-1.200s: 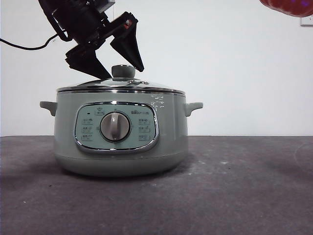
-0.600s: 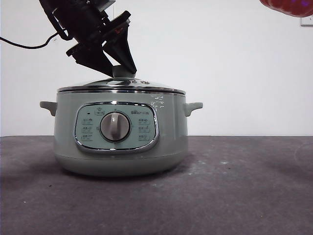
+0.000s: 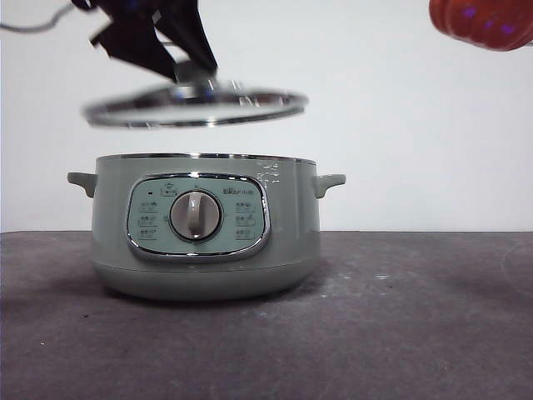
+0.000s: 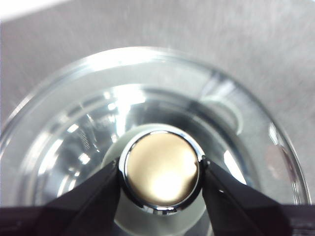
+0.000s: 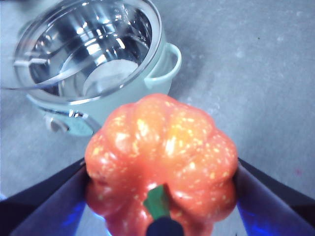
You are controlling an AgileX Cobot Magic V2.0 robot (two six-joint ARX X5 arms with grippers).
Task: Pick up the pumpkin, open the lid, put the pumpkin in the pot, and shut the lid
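The pale green pot (image 3: pixel 204 229) stands on the dark table, open, its shiny steel inside showing in the right wrist view (image 5: pixel 93 54). My left gripper (image 3: pixel 179 71) is shut on the knob (image 4: pixel 161 174) of the lid (image 3: pixel 196 107) and holds the lid level above the pot, clear of its rim. The lid's glass dome fills the left wrist view (image 4: pixel 147 123). My right gripper (image 5: pixel 162 196) is shut on the orange-red pumpkin (image 5: pixel 162 162), its green stem toward the camera. The pumpkin hangs high at the front view's top right corner (image 3: pixel 483 21), to the right of the pot.
The pot has two small side handles (image 3: pixel 330 182) and a chrome-framed control panel with a round dial (image 3: pixel 196 216). The dark grey table (image 3: pixel 400 317) stretches to the right of the pot. A white wall stands behind.
My left gripper closed on the lid's knob and lifted the lid off the pot, up and slightly left. The pumpkin has come a little lower and further into the front view.
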